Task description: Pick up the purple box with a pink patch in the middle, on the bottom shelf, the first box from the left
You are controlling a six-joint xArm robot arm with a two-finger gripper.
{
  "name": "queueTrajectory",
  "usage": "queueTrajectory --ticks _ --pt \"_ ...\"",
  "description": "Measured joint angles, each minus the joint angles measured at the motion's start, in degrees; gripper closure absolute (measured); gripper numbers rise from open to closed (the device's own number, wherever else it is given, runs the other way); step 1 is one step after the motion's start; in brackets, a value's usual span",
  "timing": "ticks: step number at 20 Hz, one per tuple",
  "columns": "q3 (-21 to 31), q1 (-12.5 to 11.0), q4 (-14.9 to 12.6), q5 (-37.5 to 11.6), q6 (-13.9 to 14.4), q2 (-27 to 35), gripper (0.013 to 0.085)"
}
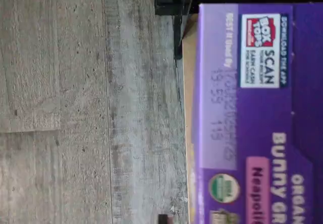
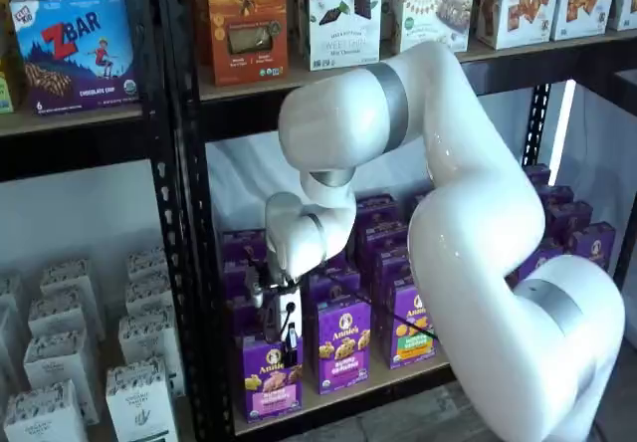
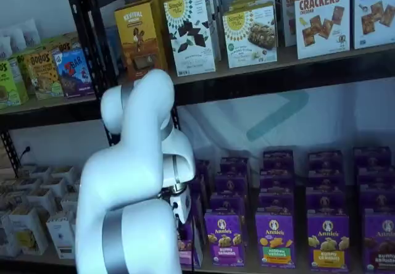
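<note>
Your white arm [image 2: 468, 223] fills both shelf views, bent down toward the bottom shelf [image 2: 398, 374] and blocking much of the purple rows behind it. In a shelf view the arm's bulk hides nearly all of the target — only a sliver of pink-banded carton shows at its five o'clock. The purple box [image 2: 271, 377] stands upright at the shelf's front edge, leftmost in its row, another purple carton [image 2: 343, 345] just beside it at three o'clock. The gripper [image 2: 290, 340] sits down over the box's top, its white body and a black finger visible against the carton; you cannot tell whether the fingers have closed on it. The wrist view shows the box's top flap [image 1: 252, 82] with a Box Tops patch [image 1: 260, 51], the far side cut off, grey floor [image 1: 75, 103] alongside.
</note>
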Motion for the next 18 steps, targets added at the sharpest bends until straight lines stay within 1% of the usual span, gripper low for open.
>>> queueTrajectory --ticks 2,3,5,8,12,14,18 --pt "-0.03 -0.02 -0.08 0.06 0.05 -0.01 0.0490" --pt "-0.01 -0.03 -0.19 0.08 0.13 -0.04 0.0490" --pt "0.09 -0.04 -0.19 0.05 0.14 -0.13 0.0570" --pt "0.47 -0.01 -1.21 -0.99 1.09 -0.16 0.0570" --pt "0.48 0.08 -0.86 -0.74 0.86 -0.25 0.0570" --pt "0.78 0.10 -0.83 -1.03 0.85 -0.43 0.0650" --pt "1.52 0.07 -2.35 -1.89 2.22 -0.93 0.0650"
